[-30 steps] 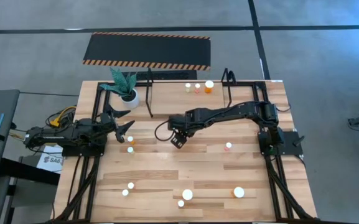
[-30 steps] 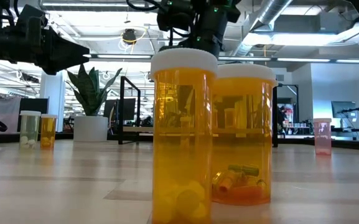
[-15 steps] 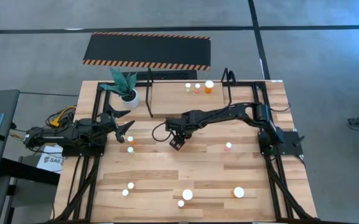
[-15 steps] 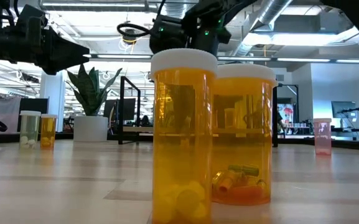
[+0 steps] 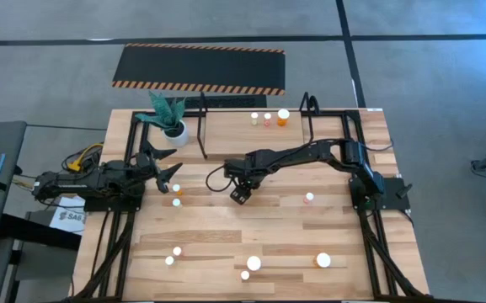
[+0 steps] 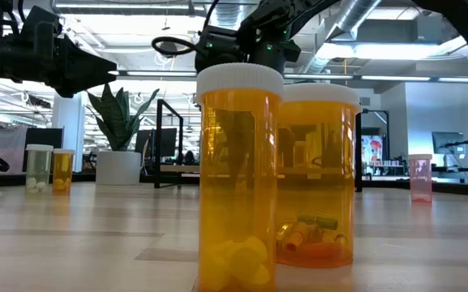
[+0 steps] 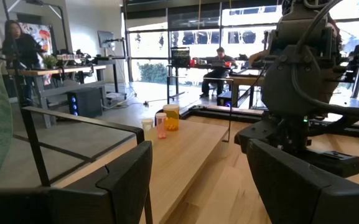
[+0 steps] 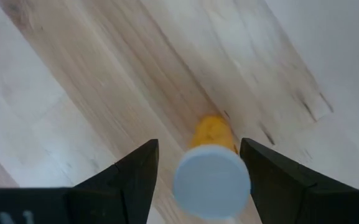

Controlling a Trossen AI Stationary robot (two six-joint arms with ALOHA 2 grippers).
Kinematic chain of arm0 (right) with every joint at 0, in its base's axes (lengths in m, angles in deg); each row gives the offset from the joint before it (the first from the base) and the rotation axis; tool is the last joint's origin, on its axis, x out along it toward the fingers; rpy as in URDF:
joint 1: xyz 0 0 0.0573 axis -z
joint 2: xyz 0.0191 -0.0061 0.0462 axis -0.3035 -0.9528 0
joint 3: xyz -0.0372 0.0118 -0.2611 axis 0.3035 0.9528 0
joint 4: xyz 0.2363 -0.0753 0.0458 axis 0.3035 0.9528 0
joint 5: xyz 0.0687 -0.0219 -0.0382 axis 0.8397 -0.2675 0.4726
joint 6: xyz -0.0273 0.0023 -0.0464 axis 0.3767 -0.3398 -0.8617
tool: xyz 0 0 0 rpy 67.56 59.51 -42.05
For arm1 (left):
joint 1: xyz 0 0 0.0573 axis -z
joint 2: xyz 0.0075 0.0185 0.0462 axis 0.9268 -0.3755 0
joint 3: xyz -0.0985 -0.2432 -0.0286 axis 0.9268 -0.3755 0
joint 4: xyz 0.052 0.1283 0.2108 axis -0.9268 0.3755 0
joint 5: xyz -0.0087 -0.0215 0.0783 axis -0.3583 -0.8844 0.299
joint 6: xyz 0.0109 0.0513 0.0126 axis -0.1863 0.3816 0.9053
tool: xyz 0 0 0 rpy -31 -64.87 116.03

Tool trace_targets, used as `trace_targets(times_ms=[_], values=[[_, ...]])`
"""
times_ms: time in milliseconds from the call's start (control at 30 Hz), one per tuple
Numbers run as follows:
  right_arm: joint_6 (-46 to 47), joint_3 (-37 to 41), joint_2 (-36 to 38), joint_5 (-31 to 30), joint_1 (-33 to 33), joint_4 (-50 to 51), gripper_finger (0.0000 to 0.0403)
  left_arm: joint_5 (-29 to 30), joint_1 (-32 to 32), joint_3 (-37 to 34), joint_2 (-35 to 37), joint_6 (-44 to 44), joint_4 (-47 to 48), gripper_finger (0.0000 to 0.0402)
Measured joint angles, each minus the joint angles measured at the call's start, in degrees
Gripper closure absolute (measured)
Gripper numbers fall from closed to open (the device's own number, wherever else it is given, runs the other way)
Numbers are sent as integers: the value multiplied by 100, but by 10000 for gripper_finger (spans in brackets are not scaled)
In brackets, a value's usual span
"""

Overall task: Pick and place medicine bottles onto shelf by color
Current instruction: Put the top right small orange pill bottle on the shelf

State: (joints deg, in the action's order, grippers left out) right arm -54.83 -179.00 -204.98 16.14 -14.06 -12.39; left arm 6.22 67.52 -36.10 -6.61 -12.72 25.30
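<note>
An orange medicine bottle [image 8: 211, 180] is grasped in the right gripper [image 5: 241, 192], which is held just above the desk [image 5: 226, 236], on the near side of the shelf [image 5: 308, 108]. The bottle's long axis is kept roughly vertical, white cap toward the wrist. The shelf lies beyond the gripper, and three bottles [image 5: 267, 119] are already stood on it, the orange one [image 5: 283, 117] at their right end. The right arm is judged nearer to that spot. The left gripper [image 5: 169, 174] is released and is parked off the shelf's left end.

In the high view the held bottle is hidden beneath the gripper. Finger contact cannot be made out. The low view is largely blocked by two foreground bottles [image 6: 239, 178].
</note>
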Motion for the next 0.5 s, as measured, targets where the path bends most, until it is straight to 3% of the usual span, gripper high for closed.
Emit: trace_targets(times_ms=[167, 500], values=[[0, 0, 0, 38, 3, 11, 184, -2, 2, -2, 1, -1, -1, 152], [-4, -1, 11, 66, -25, -162, 304, -2, 0, 0, 0, -2, -2, 152]])
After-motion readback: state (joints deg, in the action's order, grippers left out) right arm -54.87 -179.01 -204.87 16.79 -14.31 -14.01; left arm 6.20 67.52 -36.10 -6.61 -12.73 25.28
